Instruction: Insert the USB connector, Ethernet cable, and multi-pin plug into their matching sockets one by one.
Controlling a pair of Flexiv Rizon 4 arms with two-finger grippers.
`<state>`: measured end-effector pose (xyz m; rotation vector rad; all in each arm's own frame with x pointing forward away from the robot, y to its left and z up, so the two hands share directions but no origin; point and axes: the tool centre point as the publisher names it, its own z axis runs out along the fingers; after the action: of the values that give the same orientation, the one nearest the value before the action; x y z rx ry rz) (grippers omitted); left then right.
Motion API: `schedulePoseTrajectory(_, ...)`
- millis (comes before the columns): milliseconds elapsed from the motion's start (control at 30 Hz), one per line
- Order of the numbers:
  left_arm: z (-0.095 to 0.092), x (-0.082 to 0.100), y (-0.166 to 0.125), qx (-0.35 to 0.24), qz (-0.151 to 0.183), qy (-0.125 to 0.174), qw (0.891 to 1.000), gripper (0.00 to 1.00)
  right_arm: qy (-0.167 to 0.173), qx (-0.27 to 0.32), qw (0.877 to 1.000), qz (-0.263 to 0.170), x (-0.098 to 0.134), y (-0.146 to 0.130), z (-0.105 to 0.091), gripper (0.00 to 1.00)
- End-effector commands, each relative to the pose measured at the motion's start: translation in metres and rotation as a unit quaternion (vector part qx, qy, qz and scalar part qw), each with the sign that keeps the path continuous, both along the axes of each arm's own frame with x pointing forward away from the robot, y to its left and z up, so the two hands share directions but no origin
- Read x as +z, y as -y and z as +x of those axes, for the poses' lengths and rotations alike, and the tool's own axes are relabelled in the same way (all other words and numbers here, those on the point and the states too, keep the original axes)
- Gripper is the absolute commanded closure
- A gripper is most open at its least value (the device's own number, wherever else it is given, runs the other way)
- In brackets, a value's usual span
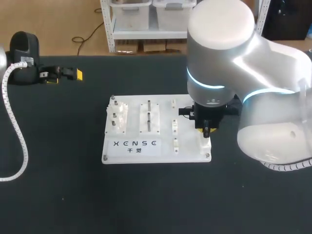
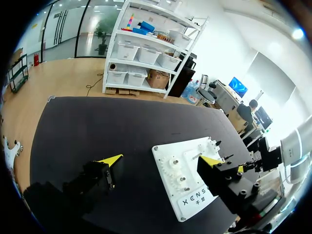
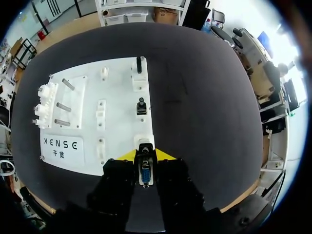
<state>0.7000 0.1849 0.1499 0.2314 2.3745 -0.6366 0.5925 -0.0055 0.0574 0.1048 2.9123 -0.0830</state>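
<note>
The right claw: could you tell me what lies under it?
The right claw holds a multi-pin plug over a white socket block on the board; the plug covers the socket's opening.

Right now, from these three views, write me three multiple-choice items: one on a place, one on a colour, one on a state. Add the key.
1. Where is the left gripper relative to the board?
A. Over its middle
B. Off it, above the table to the board's left
C. Under it

2. What colour is the board?
A. White
B. Blue
C. Red

3. What is the state of the right gripper?
A. Open and empty
B. Shut on the multi-pin plug
C. Out of every view

Key:
1. B: the head view shows it over bare black table, well away from the board.
2. A: the board is white in all three views.
3. B: the right wrist view shows both fingers against the plug's sides.
</note>
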Motion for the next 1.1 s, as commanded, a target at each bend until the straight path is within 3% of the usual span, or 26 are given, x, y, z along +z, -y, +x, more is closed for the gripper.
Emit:
schedulePoseTrajectory(33,0.000,0.000,0.000,0.000,0.000,0.000,1.000,0.00,0.008,0.001,1.000,0.004,-0.003,-0.003,-0.006,1.00)
schedulePoseTrajectory(600,0.000,0.000,0.000,0.000,0.000,0.000,1.000,0.00,0.016,0.008,1.000,0.006,0.011,-0.003,-0.002,1.00)
schedulePoseTrajectory(1100,0.000,0.000,0.000,0.000,0.000,0.000,1.000,0.00,0.014,0.005,1.000,-0.008,0.003,0.001,-0.003,1.00)
